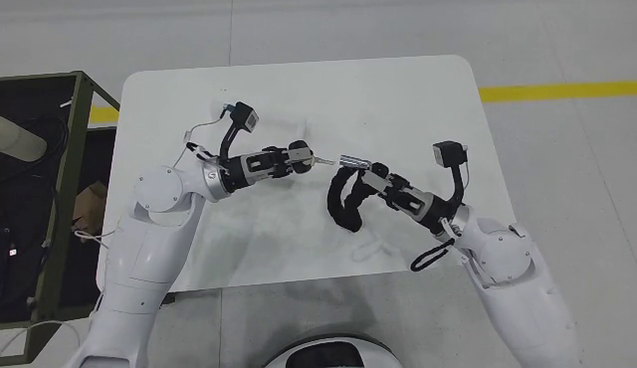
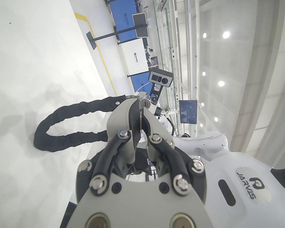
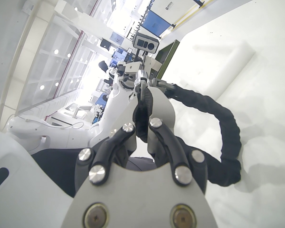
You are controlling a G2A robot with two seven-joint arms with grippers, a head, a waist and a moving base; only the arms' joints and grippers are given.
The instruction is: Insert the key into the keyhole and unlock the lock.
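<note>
The 2 arms meet over the middle of the white table (image 1: 398,90). The left gripper (image 1: 302,157) is pinched tight on the key (image 1: 324,159), blade aimed at the lock (image 1: 351,161), which the right gripper (image 1: 370,172) has clamped by its metal end. The keyhole (image 2: 145,104) sits just past the key's tip with its slot showing, and the lock's black cable loop (image 1: 344,201) droops toward the table below the right gripper.

Top cam's looking straight down on the tabletop (image 1: 299,90). Wrist cams are sitting close behind the left tool (image 2: 141,111) and right tool (image 3: 142,92), facing each other, all sharing the lock (image 1: 344,199).
</note>
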